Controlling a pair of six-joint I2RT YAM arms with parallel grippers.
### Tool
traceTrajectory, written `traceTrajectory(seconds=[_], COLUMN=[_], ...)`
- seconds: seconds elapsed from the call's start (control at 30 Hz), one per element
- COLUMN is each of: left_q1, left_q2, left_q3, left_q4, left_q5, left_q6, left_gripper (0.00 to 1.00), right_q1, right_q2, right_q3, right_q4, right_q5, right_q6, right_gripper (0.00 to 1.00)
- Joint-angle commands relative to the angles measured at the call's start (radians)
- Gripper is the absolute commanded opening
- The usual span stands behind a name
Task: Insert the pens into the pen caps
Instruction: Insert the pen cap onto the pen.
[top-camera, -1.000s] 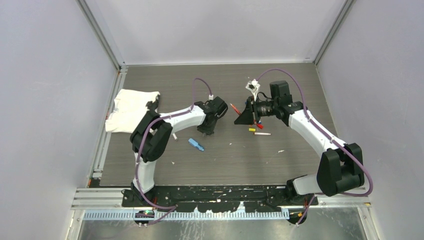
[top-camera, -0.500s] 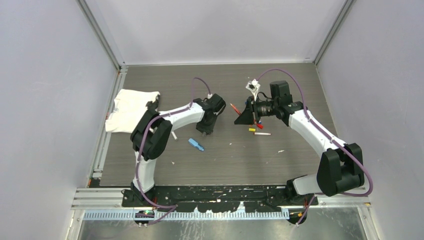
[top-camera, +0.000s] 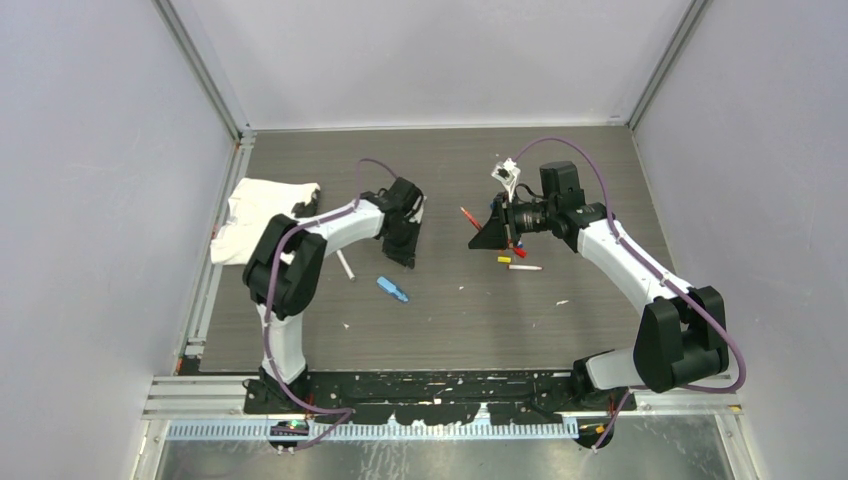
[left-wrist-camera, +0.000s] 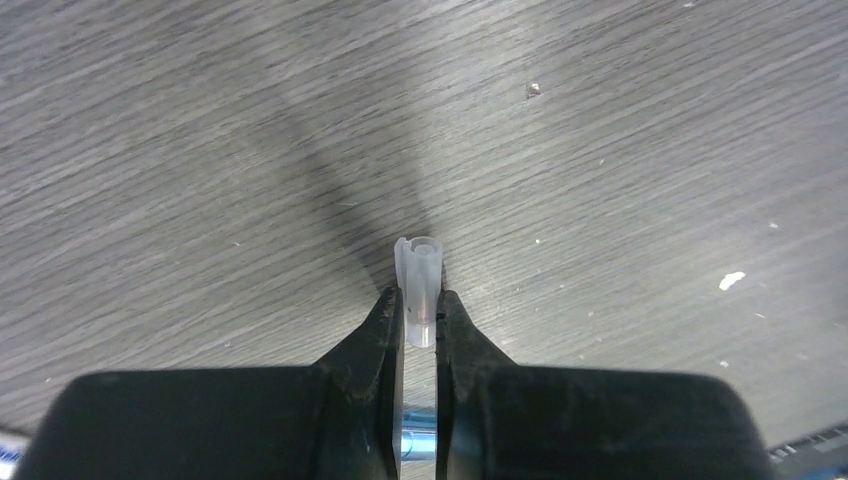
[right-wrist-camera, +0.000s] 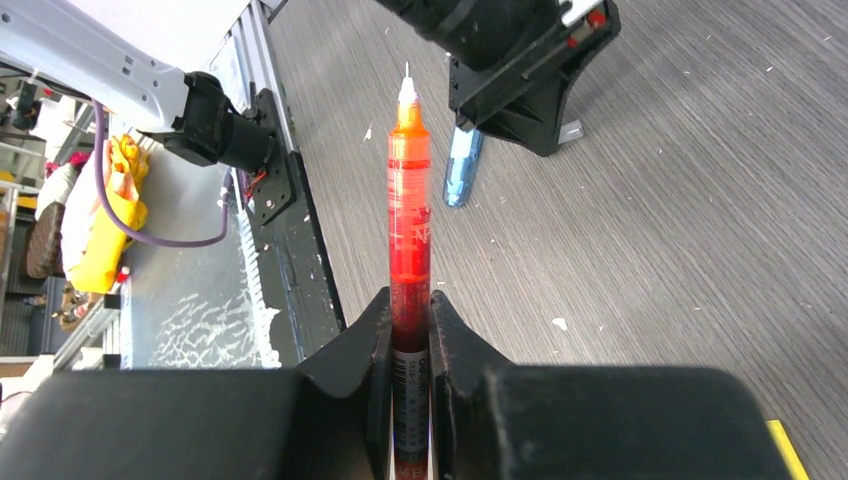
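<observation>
On the table (top-camera: 560, 330), a cloth (top-camera: 262, 215) lies at the far left edge. The left gripper (top-camera: 404, 256) sits left of centre, with a held cap (left-wrist-camera: 421, 275) between its fingers. Just in front of it, toward the arm bases, lies an oblong piece (top-camera: 392, 289), with a loose pen (top-camera: 345, 266) to that piece's left. The right gripper (top-camera: 478, 241) is right of centre, its held pen (right-wrist-camera: 409, 210) pointing toward the left arm. On its near side lie what seems a stray cap (top-camera: 504, 259) and a second pen (top-camera: 524, 267).

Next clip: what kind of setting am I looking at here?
Probably a lab robot cell, not a home or shop: plain pale lilac panel walls held in aluminium frame posts, a dark wood-grain tabletop, and two white-and-black robot arms bolted at its near edge.
</observation>
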Motion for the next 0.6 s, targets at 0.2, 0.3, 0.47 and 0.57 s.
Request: traceTrajectory(seconds=[0.2, 0.3, 0.47, 0.57], left_q1=[0.112, 0.111, 0.112, 0.123], left_q2=[0.001, 0.013, 0.014, 0.012], left_q3=[-0.184, -0.169, -0.169, -0.186], left_q4=[0.109, 0.078, 0.053, 0.081], left_q5=[0.207, 0.155, 0.114, 0.163], left_q6=[-0.028, -0.022, -0.008, -0.009], left_gripper=[0.09, 0.11, 0.18, 0.20], right_q1=[-0.004, -0.004, -0.004, -0.004], right_q2=[-0.020, -0.020, -0.019, -0.019], right_q3=[0.023, 0.023, 0.023, 0.022], right_q4=[0.026, 0.027, 0.028, 0.028], right_q5=[-0.030, -0.031, -0.037, -0.039], right_q6=[0.014, 0.016, 0.018, 0.018], right_gripper=[0.01, 0.01, 0.01, 0.01])
